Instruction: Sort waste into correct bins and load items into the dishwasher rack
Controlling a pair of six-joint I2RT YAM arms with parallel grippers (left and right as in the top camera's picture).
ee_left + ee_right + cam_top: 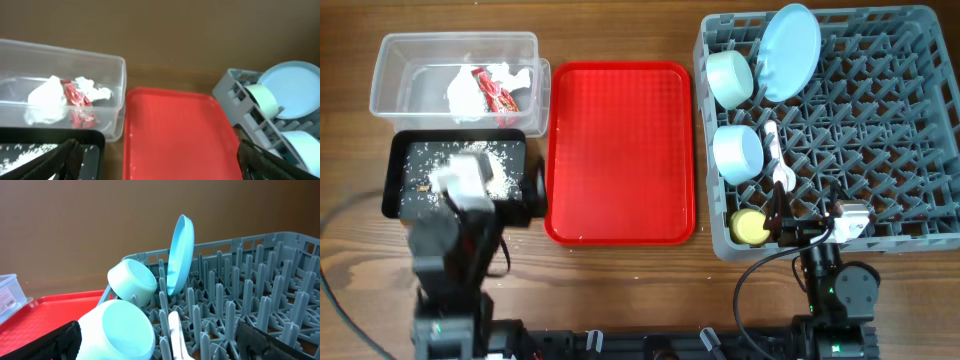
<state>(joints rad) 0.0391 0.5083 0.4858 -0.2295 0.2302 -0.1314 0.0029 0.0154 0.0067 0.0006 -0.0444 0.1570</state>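
Spill and snag risks near finish

Left gripper (157, 152), fingers apart, hangs over crumbs (505, 170) in black tray (392, 175), lower left; a low sweep could scatter them. Right gripper (157, 335), likewise apart, sits at lower edge of dishwasher rack (880, 120); pegs (220, 280) might snag it.

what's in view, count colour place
rectangular plastic tub: 1, clear, far left
crumpled paper napkins: 2, white, in tub
shiny snack wrapper: 1, red, in tub
shallow rectangular tray: 1, black, near left
food crumbs: scattered, white, black tray
flat tray: 1, red, centre
pegged plastic rack: 1, grey, right
round plate: 1, light blue, rack
pale mint bowl: 1, mint, rack
light blue bowl: 1, blue, rack
small cup: 1, yellow, rack
plastic cutlery: 1, white, rack
left gripper: 1, black, open by black tray
right gripper: 1, black, open at rack
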